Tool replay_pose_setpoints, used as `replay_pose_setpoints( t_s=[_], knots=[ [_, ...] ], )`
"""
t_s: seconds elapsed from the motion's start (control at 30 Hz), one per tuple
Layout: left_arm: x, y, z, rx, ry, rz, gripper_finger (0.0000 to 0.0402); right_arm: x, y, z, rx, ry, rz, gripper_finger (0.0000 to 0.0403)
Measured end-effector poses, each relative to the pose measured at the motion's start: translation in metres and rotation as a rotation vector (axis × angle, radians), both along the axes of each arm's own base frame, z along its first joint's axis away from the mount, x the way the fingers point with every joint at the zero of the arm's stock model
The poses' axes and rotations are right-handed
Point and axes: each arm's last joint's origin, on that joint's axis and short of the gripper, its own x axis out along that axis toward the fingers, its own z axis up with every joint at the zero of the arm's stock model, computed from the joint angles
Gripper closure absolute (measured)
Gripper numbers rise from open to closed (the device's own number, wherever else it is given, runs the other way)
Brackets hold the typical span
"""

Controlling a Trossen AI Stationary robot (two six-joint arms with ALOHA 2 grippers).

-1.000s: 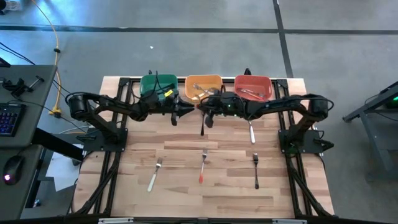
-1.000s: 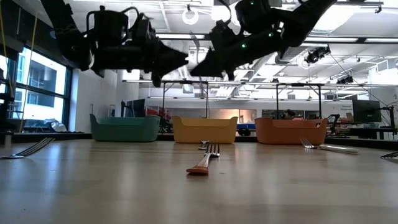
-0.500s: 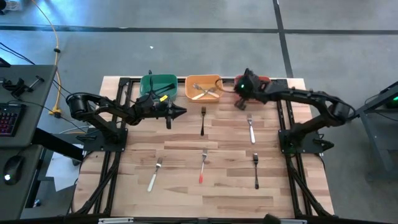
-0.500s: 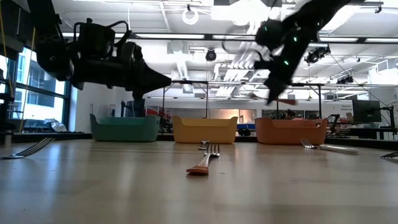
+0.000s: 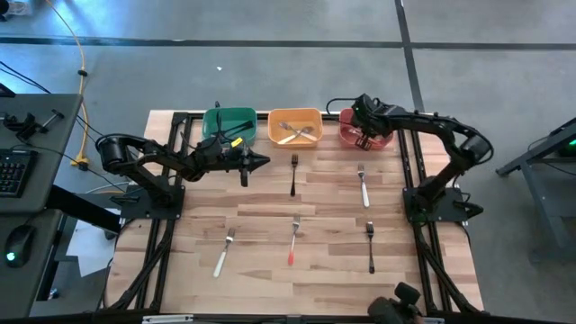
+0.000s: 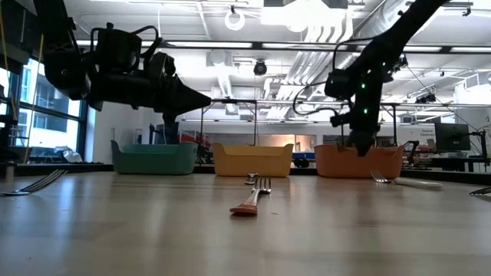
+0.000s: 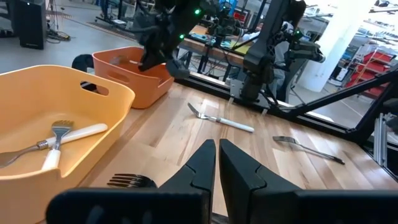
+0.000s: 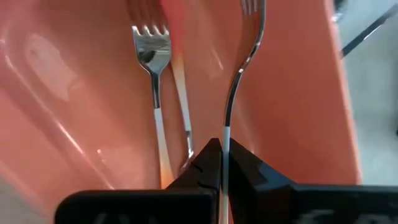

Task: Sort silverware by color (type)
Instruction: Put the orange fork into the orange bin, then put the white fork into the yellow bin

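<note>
My right gripper (image 5: 364,137) points down into the red bin (image 5: 389,117) at the table's far right and is shut on a slim fork (image 8: 239,68) with a metal head. Another fork (image 8: 152,81) lies on that bin's floor. My left gripper (image 5: 261,162) hangs shut and empty in the air, in front of the green bin (image 5: 216,115) and the orange bin (image 5: 274,117). The orange bin holds two white-handled forks (image 5: 297,133). Several forks lie flat on the table: a black one (image 5: 293,175), white ones (image 5: 363,186) (image 5: 224,254), a red one (image 5: 293,243) and another black one (image 5: 370,245). My right gripper pinches the fork's handle (image 8: 225,132) between its two fingers, coming from above and pointing down. The fork runs on in line with the fingers, its head (image 8: 249,9) lowest, inside the red bin. Whether the tines touch the bin's floor I cannot tell.
The three bins stand side by side along the far edge. Dark arm frames run down the table's left and right sides. Bare wood lies between the two rows of forks and along the near edge. A desk with a keyboard stands left of the table.
My right gripper has carried the fork from the table's middle, close to my left gripper, toward the far right edge, tipped to point down and lowered into the red bin. My left gripper has drawn back a little toward the left edge and closed.
</note>
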Motion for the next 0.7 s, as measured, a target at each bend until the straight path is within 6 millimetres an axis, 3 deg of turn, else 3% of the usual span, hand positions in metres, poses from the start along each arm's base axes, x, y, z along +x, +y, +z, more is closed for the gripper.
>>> replay_pose_setpoints(
  t_s=[0.13, 0.3, 0.53, 0.7],
  knots=[
    [0.0, 0.0, 0.0, 0.0, 0.001, 0.0, 0.0389, 0.002, -0.004, -0.011, 0.019, 0.009, -0.016, 0.0403],
    [0.0, 0.0, 0.0, 0.001, 0.002, -0.001, 0.039, 0.001, -0.003, -0.009, 0.013, -0.012, -0.047, 0.0385],
    [0.0, 0.0, 0.0, 0.01, 0.007, -0.001, 0.0389, -0.002, 0.007, 0.022, -0.064, -0.157, -0.162, 0.0321],
    [0.0, 0.0, -0.001, 0.015, 0.011, -0.001, 0.0387, 0.002, 0.042, 0.048, 0.022, -0.415, -0.27, 0.0309]
  ],
)
